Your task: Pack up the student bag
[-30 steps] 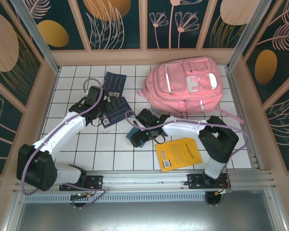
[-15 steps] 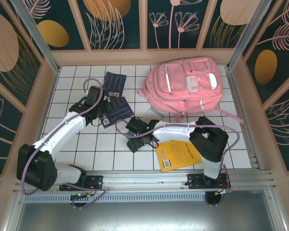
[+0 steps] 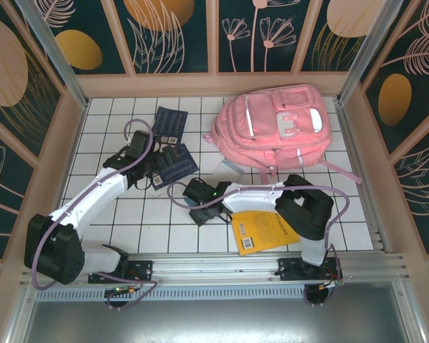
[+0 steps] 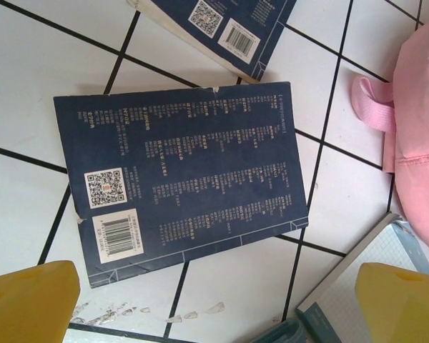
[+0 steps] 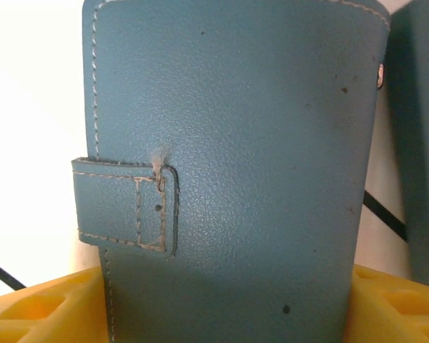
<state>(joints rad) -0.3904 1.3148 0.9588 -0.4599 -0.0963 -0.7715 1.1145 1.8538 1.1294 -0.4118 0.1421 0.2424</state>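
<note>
While the right gripper (image 3: 201, 208) is straddling the teal case (image 5: 229, 143), grip unconfirmed, the student bag (image 3: 275, 125) is lying far-right of it; left gripper (image 4: 214, 304) spread.

Overhead looks down — wrist views close (sharing tiled table (image 3: 157, 229)).

Tiled table (image 3: 151, 230), backpack (image 3: 275, 121), navy books (image 3: 183, 166), yellow book (image 3: 266, 230)

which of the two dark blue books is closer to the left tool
The dark blue book nearer the arm bases, flat right in front of the left tool; the other dark blue book lies beyond it, farther back.
</note>
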